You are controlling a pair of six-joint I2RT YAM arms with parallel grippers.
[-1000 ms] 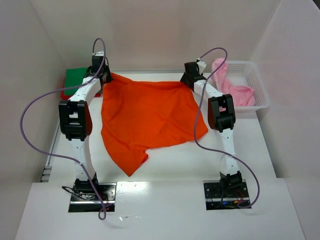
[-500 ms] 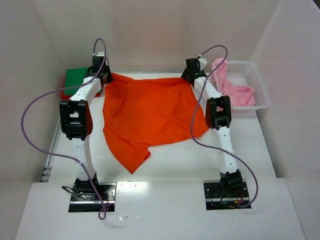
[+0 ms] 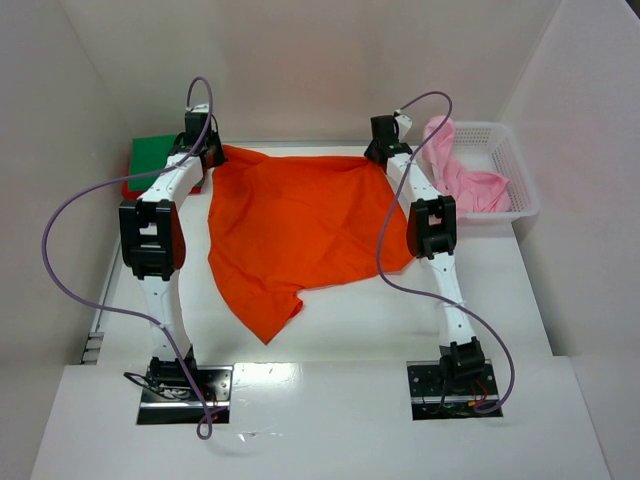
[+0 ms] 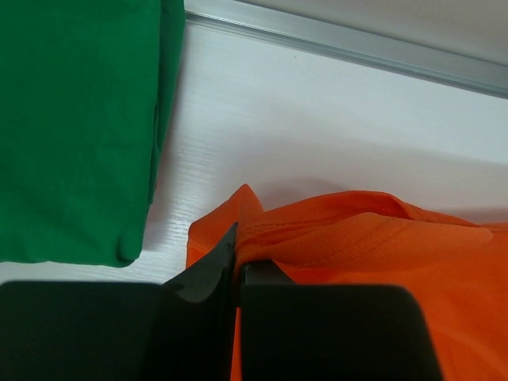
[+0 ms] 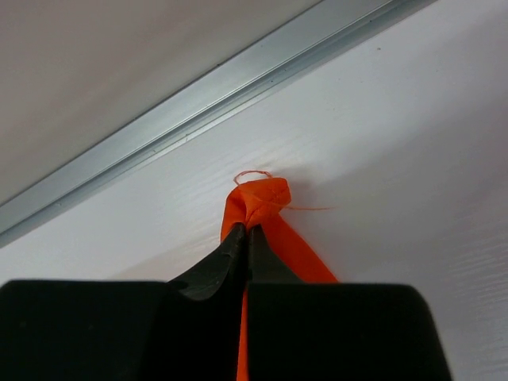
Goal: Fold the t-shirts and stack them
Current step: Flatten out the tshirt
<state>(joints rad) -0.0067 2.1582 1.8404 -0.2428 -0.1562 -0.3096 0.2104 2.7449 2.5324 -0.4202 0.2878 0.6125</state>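
An orange t-shirt (image 3: 300, 225) lies spread over the middle of the table, its near end tapering to a point. My left gripper (image 3: 212, 152) is shut on the shirt's far left corner, and the wrist view shows orange cloth (image 4: 373, 238) pinched between the black jaws (image 4: 238, 255). My right gripper (image 3: 378, 152) is shut on the far right corner, with a small orange tip (image 5: 262, 198) sticking out past the jaws (image 5: 248, 232). A folded green t-shirt (image 3: 150, 155) (image 4: 71, 119) lies at the far left on top of a red one (image 3: 128, 187). A pink t-shirt (image 3: 470, 180) lies crumpled in the basket.
A white lattice basket (image 3: 520, 170) stands at the far right. A metal rail (image 5: 198, 87) (image 4: 341, 48) runs along the table's far edge under the back wall. Side walls close in the table on the left and right.
The right gripper has closed on the orange shirt's far right corner. The right arm has edged farther back, and the shirt's near edge has shifted slightly.
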